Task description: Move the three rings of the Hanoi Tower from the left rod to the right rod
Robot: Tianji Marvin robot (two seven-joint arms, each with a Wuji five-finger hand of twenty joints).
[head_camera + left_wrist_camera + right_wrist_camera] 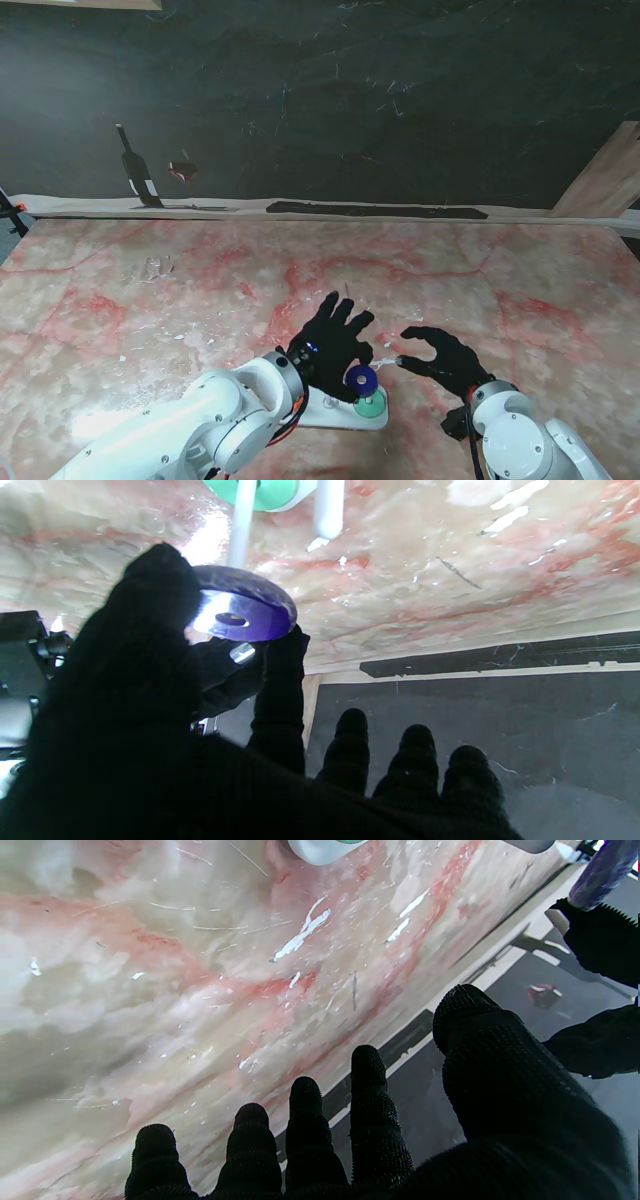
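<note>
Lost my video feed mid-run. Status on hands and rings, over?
Left hand shut on purple ring, held over green ring on the base. Right hand open, empty, beside the tower. Third ring not visible. Nothing in the way.

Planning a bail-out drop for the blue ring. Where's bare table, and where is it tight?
Free: the marble table to the left of the left hand, and the stretch to the right of the right hand, out to the far edge. Crowded: around the white tower base, where the blue ring, green ring and both hands bunch together.
</note>
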